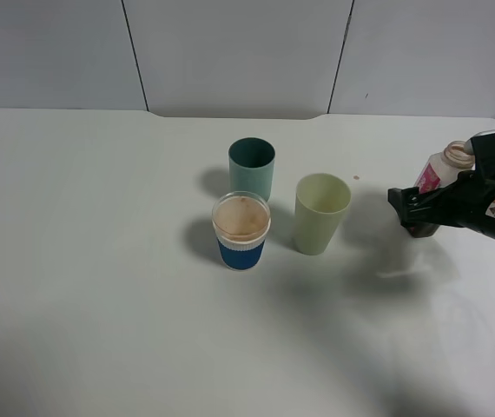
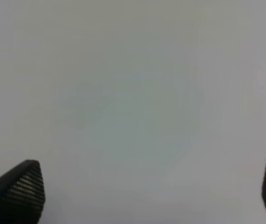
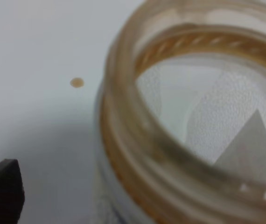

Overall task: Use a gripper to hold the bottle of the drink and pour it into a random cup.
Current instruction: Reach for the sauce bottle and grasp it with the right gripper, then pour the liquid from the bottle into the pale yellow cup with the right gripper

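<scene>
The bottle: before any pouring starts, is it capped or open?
Open. The bottle has a bare neck with no cap; the right wrist view looks down into it.

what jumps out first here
Three cups cluster mid-scene: a dark teal cup at the back, a blue-sleeved clear cup, brownish inside, in front, and a pale yellow-green cup to their right. At the right edge, the black right gripper stands open by a small capless bottle with a pink label.
</scene>
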`<state>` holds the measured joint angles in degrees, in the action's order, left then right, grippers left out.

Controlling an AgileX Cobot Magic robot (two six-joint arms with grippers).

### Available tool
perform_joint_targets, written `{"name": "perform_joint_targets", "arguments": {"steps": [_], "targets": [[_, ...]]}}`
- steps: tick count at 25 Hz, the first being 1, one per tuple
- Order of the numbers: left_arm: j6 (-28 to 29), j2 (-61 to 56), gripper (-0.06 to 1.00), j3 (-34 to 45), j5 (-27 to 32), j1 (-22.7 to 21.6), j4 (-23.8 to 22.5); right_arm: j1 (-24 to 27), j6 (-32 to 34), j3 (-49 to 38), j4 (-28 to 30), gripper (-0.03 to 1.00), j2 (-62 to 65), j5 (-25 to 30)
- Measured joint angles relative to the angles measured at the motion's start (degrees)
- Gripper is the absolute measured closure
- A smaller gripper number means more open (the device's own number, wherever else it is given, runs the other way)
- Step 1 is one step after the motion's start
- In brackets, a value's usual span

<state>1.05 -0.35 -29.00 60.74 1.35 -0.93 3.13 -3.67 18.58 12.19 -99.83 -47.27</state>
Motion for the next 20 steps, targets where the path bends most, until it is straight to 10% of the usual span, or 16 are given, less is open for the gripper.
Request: {"name": "perform_joint_targets", "arguments": {"steps": [4, 10, 20], "targets": [[0.0, 0.0, 0.02, 0.0, 0.0, 0.0, 0.0, 0.0, 1.44, 0.0, 0.0, 0.03, 0.0, 0.0], [0.0, 0.0, 0.02, 0.0, 0.0, 0.0, 0.0, 0.07, 4.91, 0.0, -0.02, 0.59, 0.0, 0.55], [0.0, 0.0, 0.02, 0.0, 0.0, 0.0, 0.0, 0.07, 6.42, 0.0, -0.02, 0.57, 0.0, 0.55]]}}
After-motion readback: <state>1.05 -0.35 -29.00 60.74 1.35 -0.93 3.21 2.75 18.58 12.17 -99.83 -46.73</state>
